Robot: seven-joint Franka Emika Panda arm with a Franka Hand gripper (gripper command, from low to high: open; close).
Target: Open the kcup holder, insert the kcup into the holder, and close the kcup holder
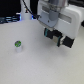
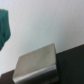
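Table: pale surface (image 1: 35,62) filling most of the exterior view, bare across its lower half.
Kcup: small pod (image 1: 18,44) with a bright green top and whitish body, upright on the table at the left middle of the exterior view; nothing touches it.
Arm: white Franka body entering from the upper right of the exterior view.
Gripper: dark fingers (image 1: 56,37) hanging right of centre, well apart from the kcup; too blurred to tell whether they are spread or pressed together.
Kcup holder: black shape (image 1: 66,41) just behind the gripper, mostly hidden.
Wrist view: blurred; grey block (image 2: 35,65) at lower centre, dark area (image 2: 72,65) at lower right, green patch (image 2: 5,27) at upper left.
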